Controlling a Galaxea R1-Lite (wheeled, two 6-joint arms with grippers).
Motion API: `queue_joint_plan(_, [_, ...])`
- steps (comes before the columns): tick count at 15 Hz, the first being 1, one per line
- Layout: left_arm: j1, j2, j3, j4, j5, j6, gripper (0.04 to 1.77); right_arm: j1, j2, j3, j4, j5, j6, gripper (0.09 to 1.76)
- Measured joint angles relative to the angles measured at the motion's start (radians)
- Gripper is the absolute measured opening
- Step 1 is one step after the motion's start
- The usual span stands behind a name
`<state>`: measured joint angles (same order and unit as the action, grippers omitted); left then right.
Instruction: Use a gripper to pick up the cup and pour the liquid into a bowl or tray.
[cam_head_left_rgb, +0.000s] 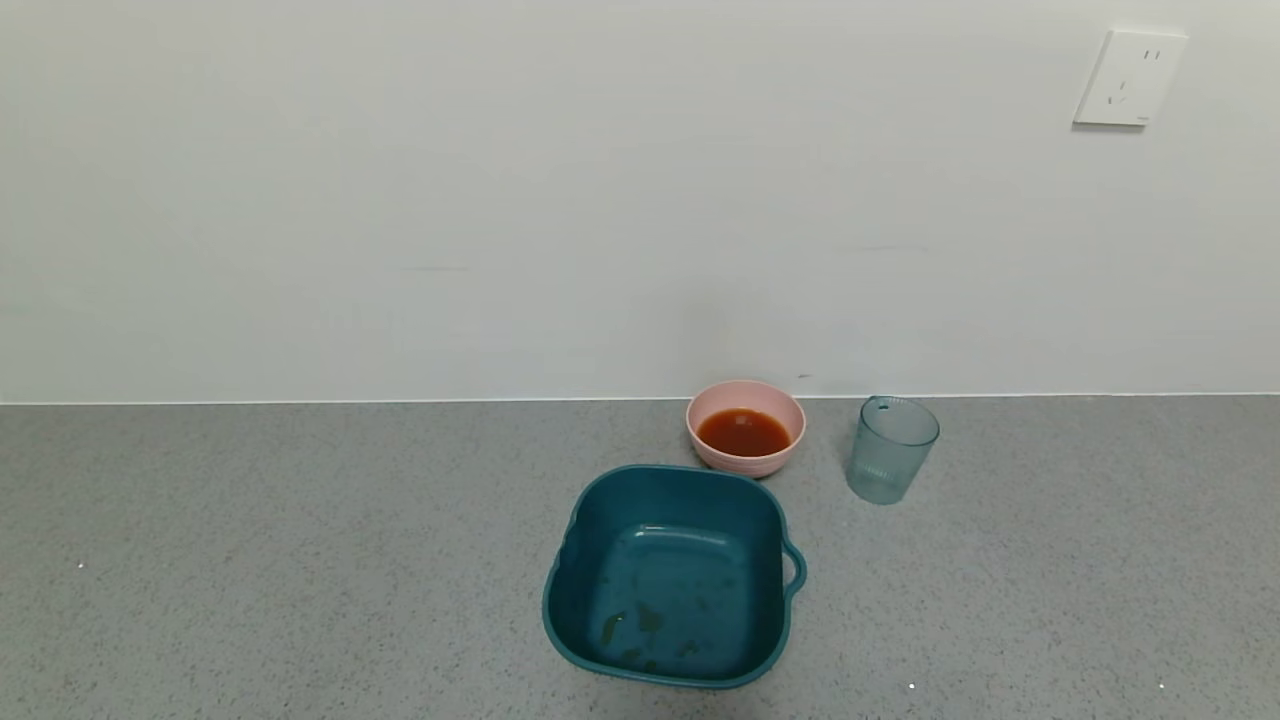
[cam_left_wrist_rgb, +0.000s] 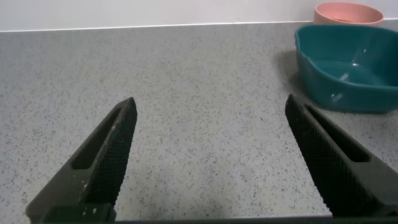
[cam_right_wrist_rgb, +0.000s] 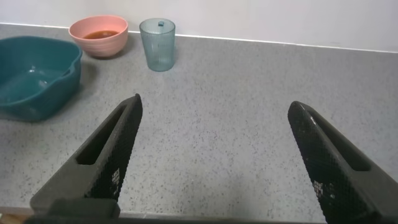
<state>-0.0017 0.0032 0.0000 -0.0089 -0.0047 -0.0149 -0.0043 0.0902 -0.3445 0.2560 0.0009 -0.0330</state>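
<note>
The translucent blue-green cup stands upright on the grey counter near the back wall, looking empty; it also shows in the right wrist view. To its left sits the pale-pink bowl, holding the reddish-brown liquid; the bowl and liquid show in the right wrist view, and the bowl's rim in the left wrist view. Neither arm shows in the head view. My left gripper is open and empty over bare counter. My right gripper is open and empty, well short of the cup.
A square dark-teal tray with a handle stands in front of the bowl, with a few dark specks inside; it also shows in both wrist views. A white wall with a socket stands behind the counter.
</note>
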Motion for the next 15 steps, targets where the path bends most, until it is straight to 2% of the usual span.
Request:
queue_joint_plan(5, [0.0, 0.0, 0.0, 0.0, 0.0, 0.0, 1.72, 0.0, -0.081, 0.23, -0.232, 0.002, 0.0, 1.7])
queue_joint_plan(7, [0.0, 0.0, 0.0, 0.0, 0.0, 0.0, 1.72, 0.0, -0.088, 0.312, -0.254, 0.001, 0.006, 1.7])
queue_joint_plan(15, [0.0, 0.0, 0.0, 0.0, 0.0, 0.0, 1.72, 0.001, -0.091, 0.344, -0.251, 0.001, 0.018, 1.7])
